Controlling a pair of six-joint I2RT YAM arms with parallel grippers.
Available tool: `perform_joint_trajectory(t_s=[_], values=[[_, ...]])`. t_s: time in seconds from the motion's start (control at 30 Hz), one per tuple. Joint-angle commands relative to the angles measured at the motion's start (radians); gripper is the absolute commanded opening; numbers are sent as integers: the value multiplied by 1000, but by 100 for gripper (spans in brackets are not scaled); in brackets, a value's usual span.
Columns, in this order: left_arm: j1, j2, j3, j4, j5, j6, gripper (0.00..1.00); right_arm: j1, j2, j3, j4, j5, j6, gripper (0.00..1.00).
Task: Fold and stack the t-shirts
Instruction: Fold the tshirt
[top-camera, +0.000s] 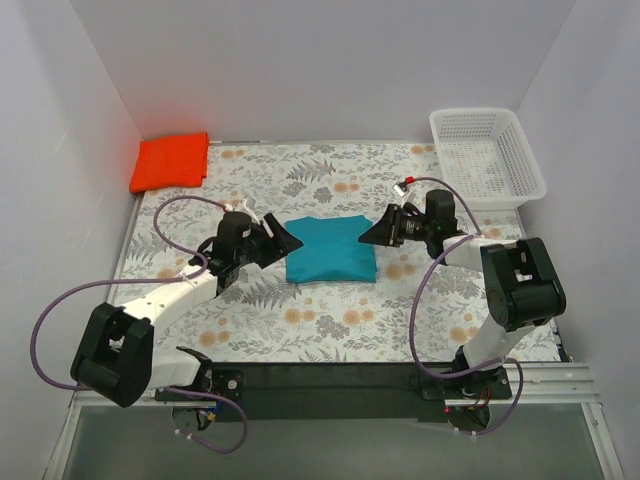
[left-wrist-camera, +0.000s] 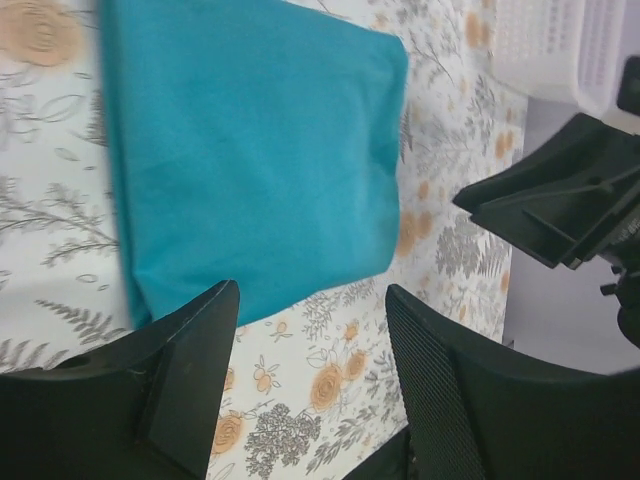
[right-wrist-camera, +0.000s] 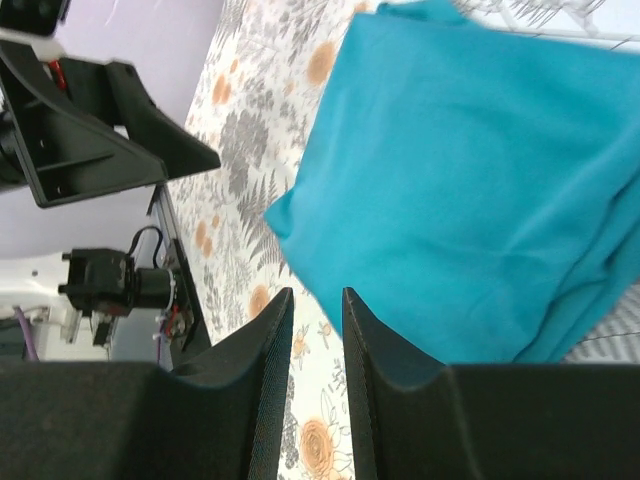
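Note:
A teal t-shirt (top-camera: 330, 250) lies folded in a rectangle at the middle of the floral table. It fills the upper part of the left wrist view (left-wrist-camera: 250, 150) and of the right wrist view (right-wrist-camera: 460, 180). My left gripper (top-camera: 284, 240) is at the shirt's left edge, open wide and empty (left-wrist-camera: 310, 300). My right gripper (top-camera: 372, 234) is at the shirt's right edge, its jaws a narrow gap apart with nothing between them (right-wrist-camera: 316, 300). An orange folded t-shirt (top-camera: 172, 160) lies at the back left corner.
A white mesh basket (top-camera: 487, 157) stands at the back right, empty as far as I can see. White walls close in the table on three sides. The opposite gripper shows in each wrist view, the right one (left-wrist-camera: 560, 210) and the left one (right-wrist-camera: 100, 130).

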Motion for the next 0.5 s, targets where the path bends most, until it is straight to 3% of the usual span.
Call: perform_joint_trajectory(t_s=[0.0, 0.2, 0.33, 0.47], values=[[-46, 43, 29, 42, 64, 23, 58, 22, -19, -84, 16, -49, -1, 33], [-66, 185, -14, 138, 84, -28, 31, 19, 44, -196, 53, -41, -70, 31], [-64, 227, -55, 122, 15, -46, 19, -20, 103, -231, 65, -39, -119, 28], [-58, 209, -112, 73, -50, -86, 15, -74, 135, -251, 65, -67, -145, 27]])
